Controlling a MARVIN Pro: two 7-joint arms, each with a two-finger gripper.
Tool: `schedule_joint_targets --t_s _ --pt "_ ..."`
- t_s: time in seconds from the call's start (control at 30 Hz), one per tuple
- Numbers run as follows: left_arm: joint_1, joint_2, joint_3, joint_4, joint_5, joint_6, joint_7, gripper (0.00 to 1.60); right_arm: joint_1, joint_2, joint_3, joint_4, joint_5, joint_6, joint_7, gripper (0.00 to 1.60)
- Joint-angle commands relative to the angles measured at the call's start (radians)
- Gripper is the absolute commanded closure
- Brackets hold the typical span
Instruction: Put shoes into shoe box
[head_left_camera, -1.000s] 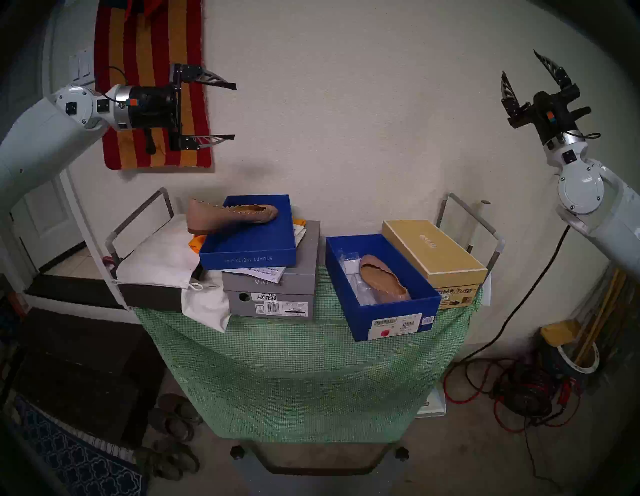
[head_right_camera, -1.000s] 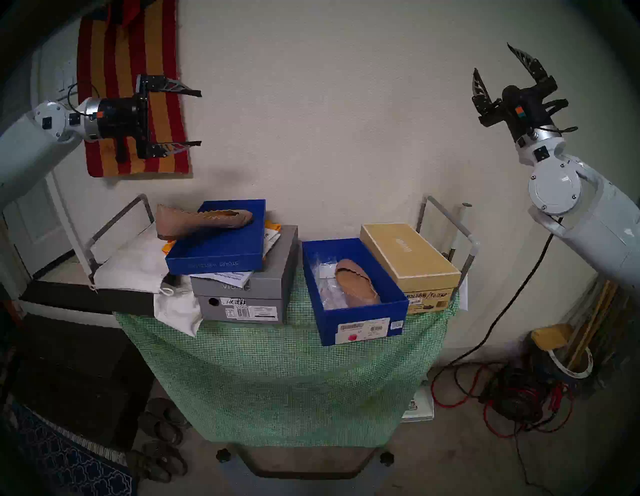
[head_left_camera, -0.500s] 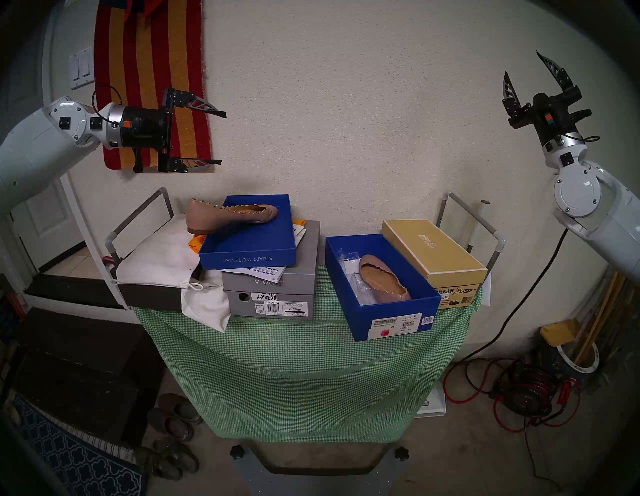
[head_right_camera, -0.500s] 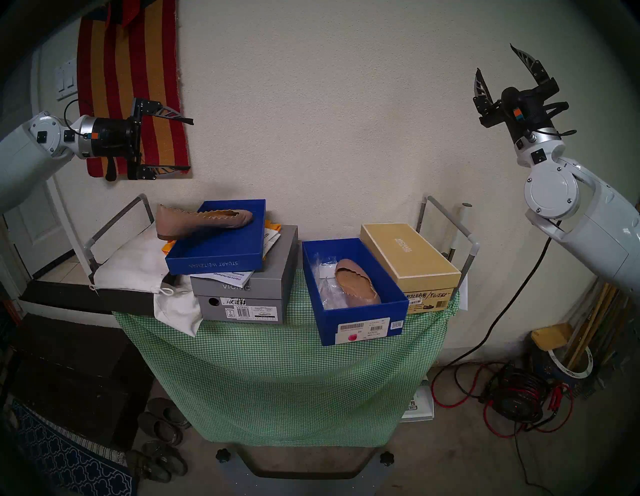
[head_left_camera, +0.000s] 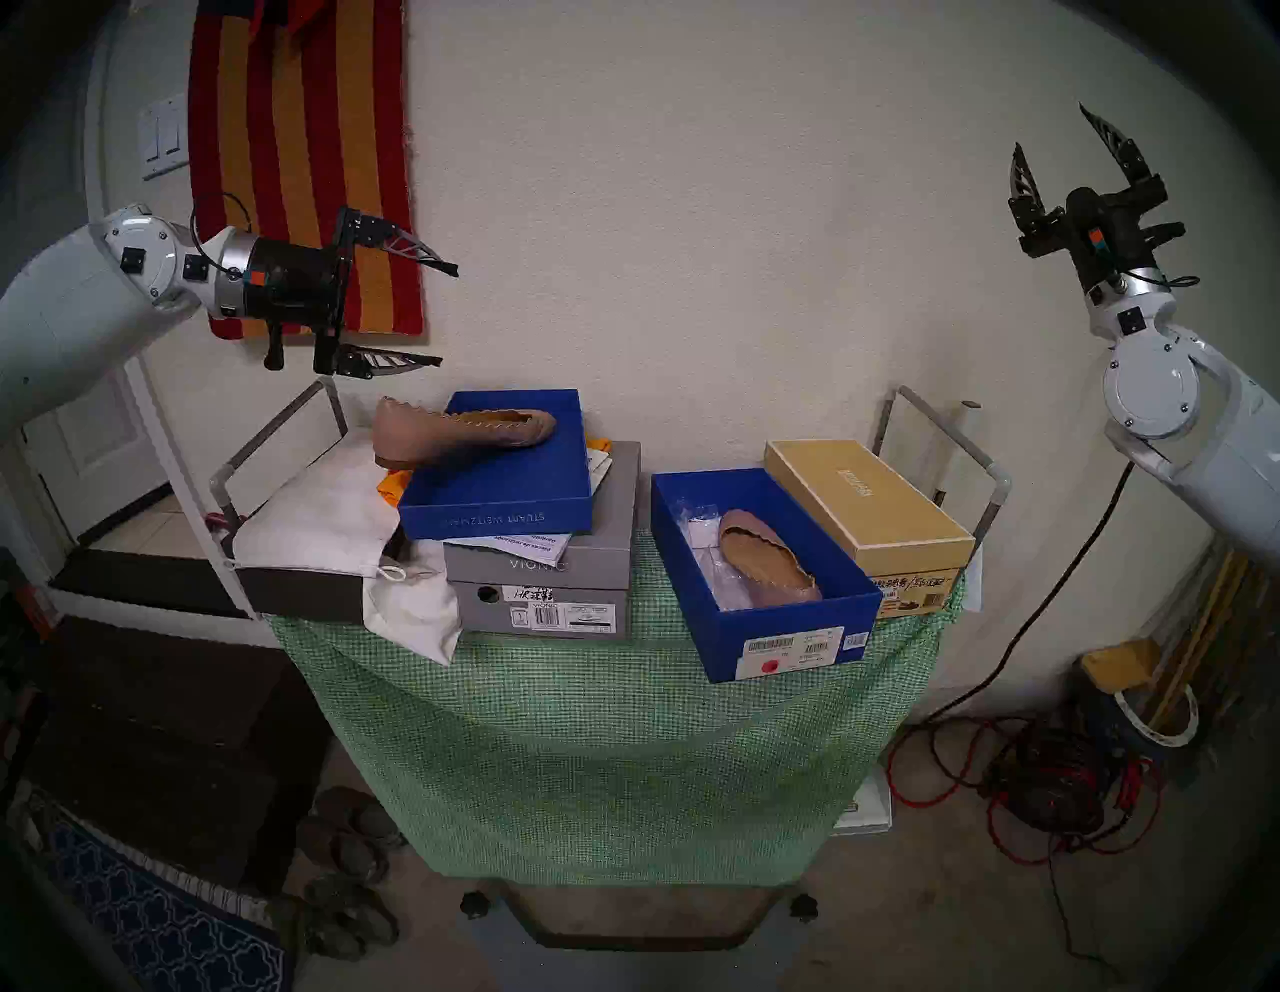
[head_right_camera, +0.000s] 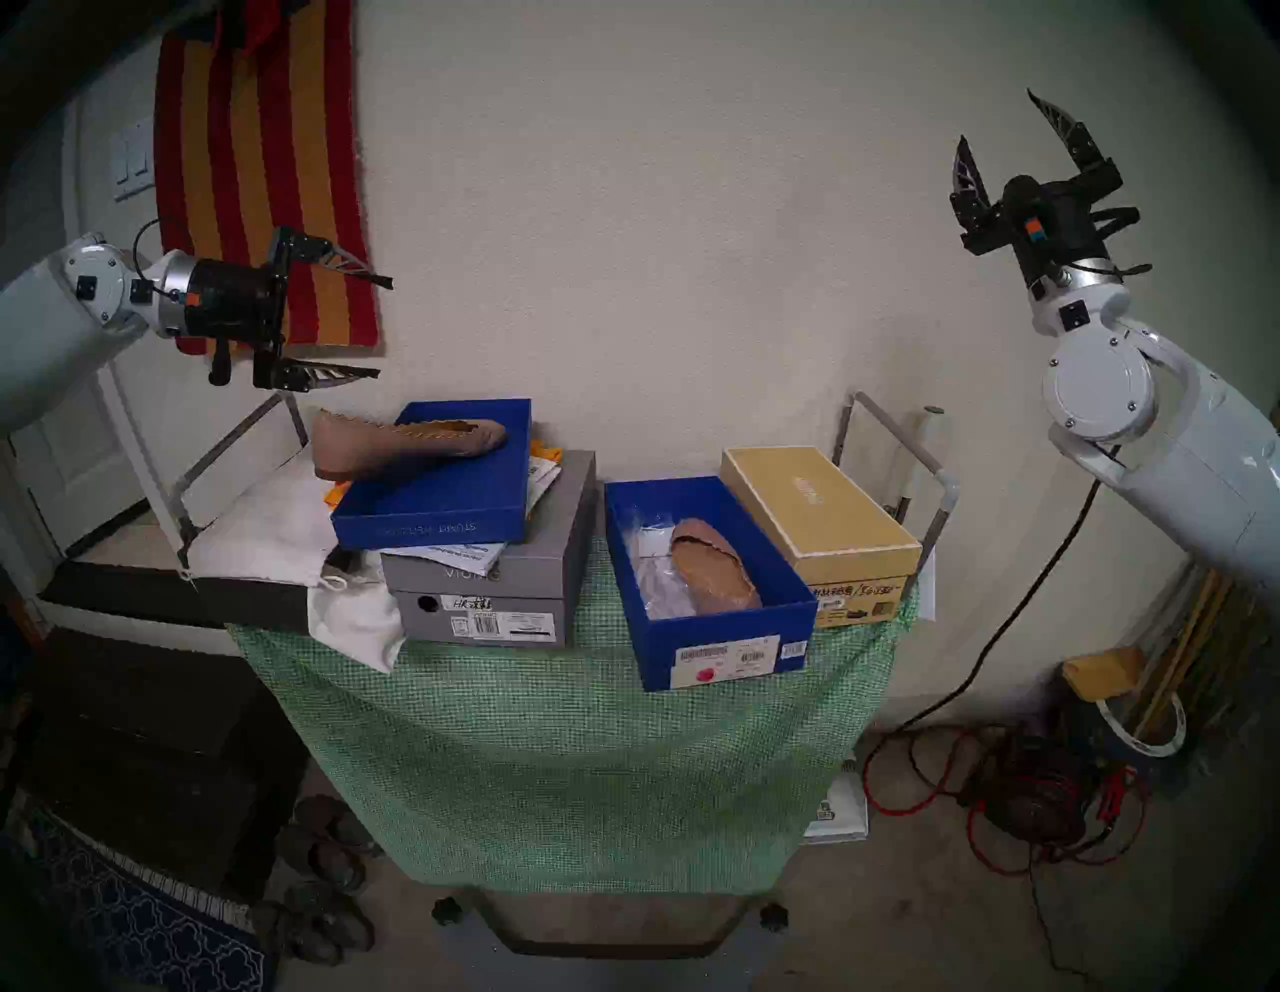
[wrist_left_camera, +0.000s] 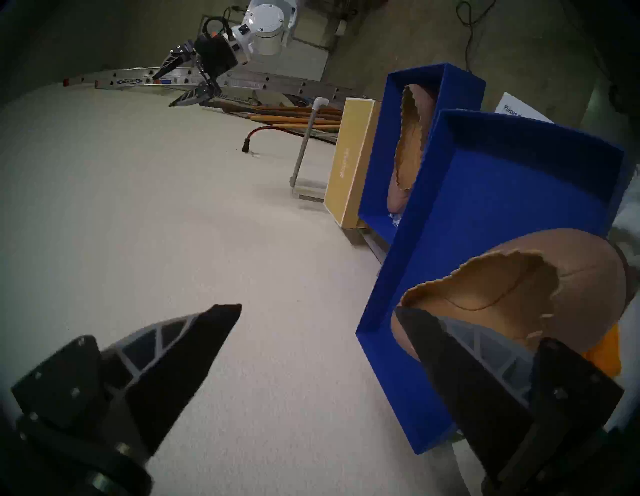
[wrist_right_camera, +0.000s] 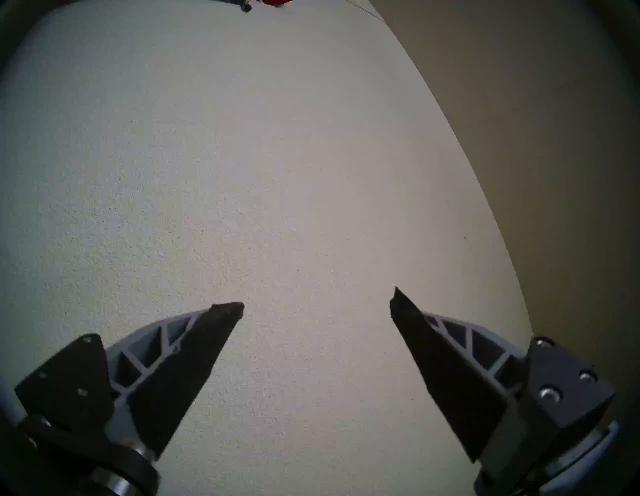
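Note:
One beige-pink ballet flat (head_left_camera: 457, 435) (head_right_camera: 402, 449) rests across the shallow blue lid (head_left_camera: 505, 485), heel overhanging its left edge; it shows in the left wrist view (wrist_left_camera: 512, 298). The other flat (head_left_camera: 765, 554) (head_right_camera: 713, 564) lies inside the deep royal-blue shoe box (head_left_camera: 783, 637) (head_right_camera: 727, 658) on clear plastic. My left gripper (head_left_camera: 447, 315) (head_right_camera: 384, 325) (wrist_left_camera: 318, 308) is open, pointing right, just above and left of the first flat's heel. My right gripper (head_left_camera: 1049, 128) (head_right_camera: 994, 114) (wrist_right_camera: 317, 298) is open, raised high at the right, facing the wall.
The lid sits on a gray VIONIC box (head_left_camera: 547, 589) with papers. A tan box (head_left_camera: 866, 499) stands right of the shoe box. A white cloth bag (head_left_camera: 325, 519) lies on a dark box at left. Metal cart rails (head_left_camera: 277, 429) (head_left_camera: 956, 443) flank the green-checked table (head_left_camera: 609, 727).
My left gripper has come down and tilted toward the flat on the lid. The right arm has barely shifted. The shoes and boxes have not moved.

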Motion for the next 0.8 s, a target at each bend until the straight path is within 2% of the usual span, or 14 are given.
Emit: schedule_joint_targets --t_s 0.0,0.77 --pt "-0.037 0.007 0.026 -0.022 -0.003 0.001 -0.106 0.00 0.002 -0.004 0.005 -0.001 0.005 0.012 -0.015 0.00" --pt "-0.145 0.057 0.127 -0.041 0.008 0.001 -0.105 0.00 -0.006 -0.007 0.009 -0.013 0.011 0.045 -0.044 0.00"
